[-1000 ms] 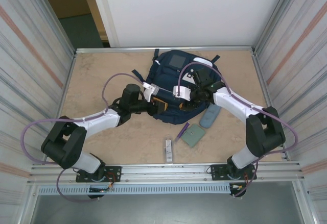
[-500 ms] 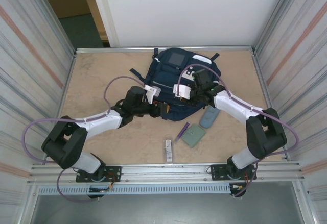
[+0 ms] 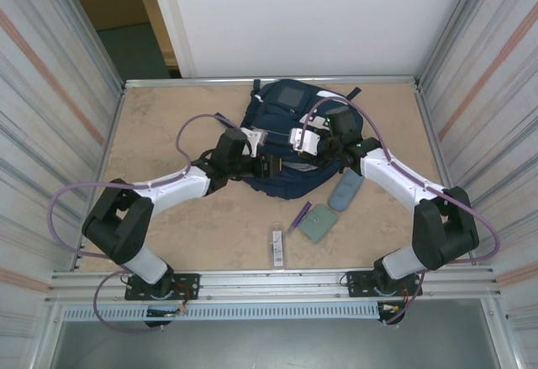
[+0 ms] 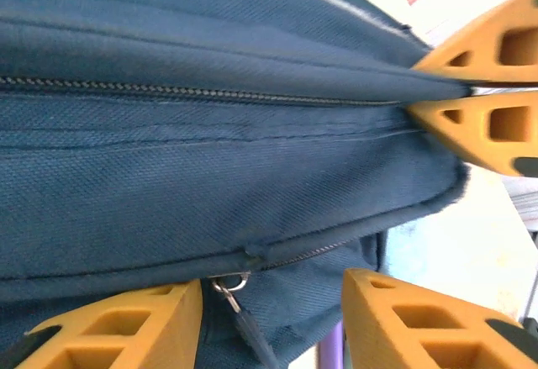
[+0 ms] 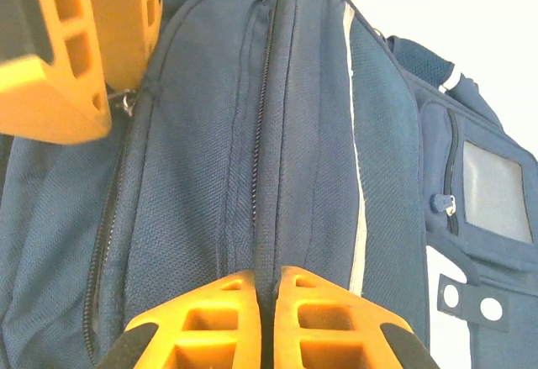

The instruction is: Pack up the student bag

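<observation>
Both arms are reaching farther across the table (image 3: 168, 134) than a second ago, the left swinging in from the near left, so both wrists are now sitting over the student bag (image 3: 277, 115). I am seeing the bag lying at far centre, its long axis running near to far, the end with the window pocket (image 3: 288, 97) pointing far. Just near and right of it, a grey-green pouch (image 3: 319, 223) and a blue-grey case (image 3: 345, 191) are lying unpacked.

The right gripper (image 5: 265, 289) is pinching a ridge of fabric along a zip, fingers pressed together on it. I judge it is tensioning the cloth so a slider can run. The left gripper (image 4: 273, 302) is standing with fingers apart, straddling the zip pull (image 4: 229, 283), presumably lining up to grasp it.
</observation>
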You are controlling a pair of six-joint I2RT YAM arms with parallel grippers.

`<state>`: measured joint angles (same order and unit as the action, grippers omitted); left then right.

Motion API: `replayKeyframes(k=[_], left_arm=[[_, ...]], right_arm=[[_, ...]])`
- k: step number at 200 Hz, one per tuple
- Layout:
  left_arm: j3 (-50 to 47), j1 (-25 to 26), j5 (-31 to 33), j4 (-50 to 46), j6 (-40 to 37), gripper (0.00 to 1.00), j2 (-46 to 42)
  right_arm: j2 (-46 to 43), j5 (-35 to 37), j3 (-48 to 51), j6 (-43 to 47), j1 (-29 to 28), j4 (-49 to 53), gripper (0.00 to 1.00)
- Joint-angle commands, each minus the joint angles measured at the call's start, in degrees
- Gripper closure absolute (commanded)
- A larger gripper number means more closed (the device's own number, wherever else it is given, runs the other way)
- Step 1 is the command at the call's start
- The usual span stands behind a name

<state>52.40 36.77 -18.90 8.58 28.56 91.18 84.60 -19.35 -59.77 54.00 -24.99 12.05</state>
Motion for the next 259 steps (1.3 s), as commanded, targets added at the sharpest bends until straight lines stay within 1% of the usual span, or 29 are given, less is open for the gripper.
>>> replayKeyframes(k=[1,25,33,55,78,95,119,136,161,193,210,224,231,247,259], left_arm=[[1.49,0.14,3.13,-3.23,0.46,0.55,1.28],[0.75,0.23,4.49,-4.33,0.16,0.56,0.74],[0.34,0.23,3.80,-3.91,-0.42,0.57,0.35],[-0.27,0.36,1.50,-3.17,-2.00,0.62,-0.02],[-2.08,0.32,-0.88,0.17,-2.39,0.66,-0.13],[-1.63,0.32,-1.24,-0.66,-3.89,0.71,0.72],[0.11,0.01,-2.02,-1.99,-6.07,0.84,2.48],[0.32,-0.68,-2.77,-1.70,-7.43,1.00,2.47],[-0.62,-2.39,-5.55,-0.12,-11.11,1.00,0.87],[-2.49,-4.33,-6.07,-0.23,-16.49,1.00,-2.67],[-2.59,-4.72,-9.51,-0.09,-18.92,1.00,-3.62],[-1.93,-4.70,-12.72,-0.08,-19.55,1.00,-3.33],[-1.70,-4.53,-13.77,0.30,-19.12,1.00,-3.08],[-1.82,-4.26,-15.30,2.22,-18.07,1.00,-2.52],[-1.48,-3.67,-15.72,2.79,-18.01,1.00,-2.11]], right_arm=[[-3.01,-5.23,-3.12,-1.44,0.03,-2.66,1.00],[-3.23,-5.22,-3.33,-1.26,0.18,-2.22,1.00],[-3.23,-5.34,-3.25,-1.26,0.21,-2.17,1.00],[-3.21,-5.45,-3.33,-1.09,0.43,-2.03,1.00],[-3.09,-5.88,-3.69,-1.04,0.54,-1.53,1.00],[-3.05,-6.21,-3.81,-0.82,0.56,-1.16,1.00],[-3.11,-6.70,-3.74,-0.74,0.56,-0.76,1.00],[-3.25,-6.51,-3.75,-0.11,0.52,-0.05,1.00],[-3.39,-5.69,-3.36,1.05,0.52,1.07,1.00],[-3.33,-4.97,-2.73,2.21,0.55,2.43,1.00],[-2.80,-5.07,-2.79,2.09,0.56,3.59,1.00],[-2.48,-5.81,-2.23,0.21,0.04,3.17,0.90],[-2.37,-6.68,-1.81,-1.02,-0.18,2.98,0.84],[-2.31,-8.57,-0.64,-4.29,-0.71,2.03,0.78],[-2.26,-10.04,-0.39,-5.95,-1.11,3.07,0.68]])
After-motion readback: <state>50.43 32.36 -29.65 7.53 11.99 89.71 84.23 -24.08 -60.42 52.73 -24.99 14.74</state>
